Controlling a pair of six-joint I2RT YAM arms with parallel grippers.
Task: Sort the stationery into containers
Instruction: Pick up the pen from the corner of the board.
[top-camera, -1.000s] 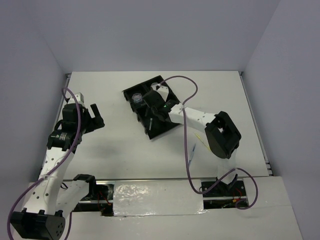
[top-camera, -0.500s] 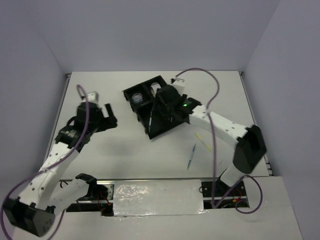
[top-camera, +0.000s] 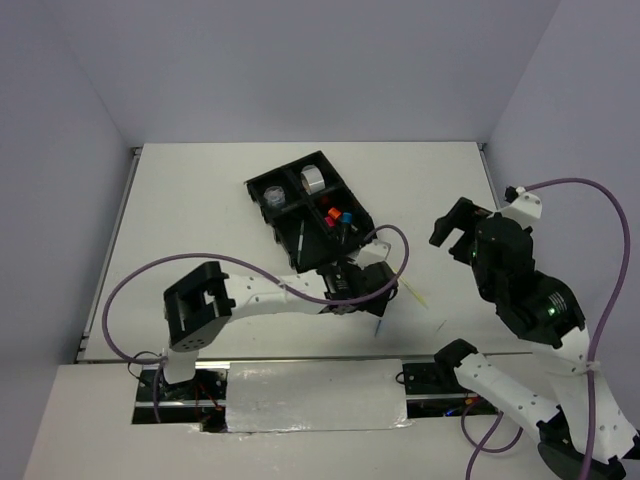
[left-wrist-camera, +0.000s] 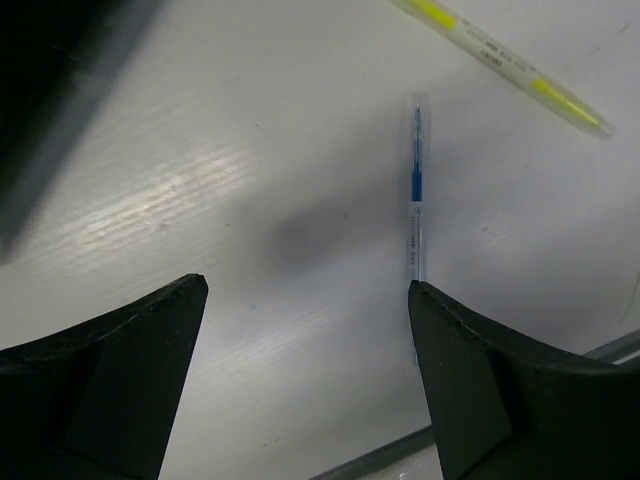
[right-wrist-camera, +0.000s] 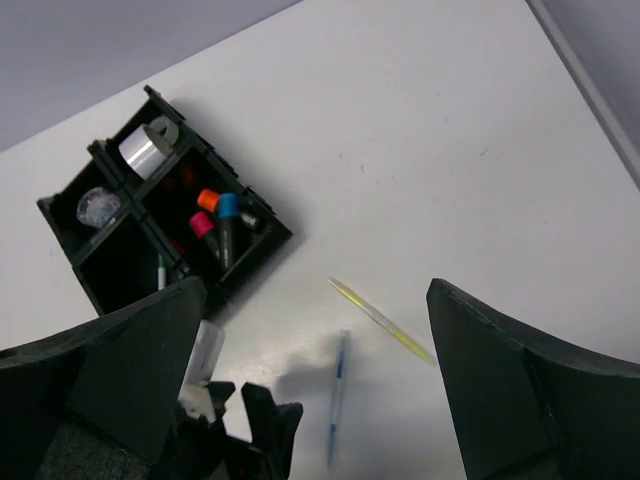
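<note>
The black four-compartment tray (top-camera: 256,184) holds a silver tape roll (top-camera: 315,180), a glittery roll (top-camera: 273,197), markers with orange, blue and pink caps (top-camera: 340,215) and a thin pen (top-camera: 300,238). A blue pen (top-camera: 382,321) and a yellow-green pen (top-camera: 412,292) lie on the table in front of the tray. My left gripper (top-camera: 370,291) hovers open just left of the blue pen (left-wrist-camera: 415,190), with nothing between its fingers (left-wrist-camera: 150,360). My right gripper (top-camera: 452,228) is raised to the right, open and empty; its view takes in the tray (right-wrist-camera: 270,243) and both pens.
The left arm (top-camera: 270,292) stretches low across the table's front, from its elbow (top-camera: 195,305) towards the pens. A purple cable (top-camera: 395,245) loops above the left wrist. The table's near edge (left-wrist-camera: 390,455) lies close in front of the blue pen.
The left arm swung from the table's left side across to the pens. The right gripper left the tray, opened wide and rose to the right, uncovering the markers.
</note>
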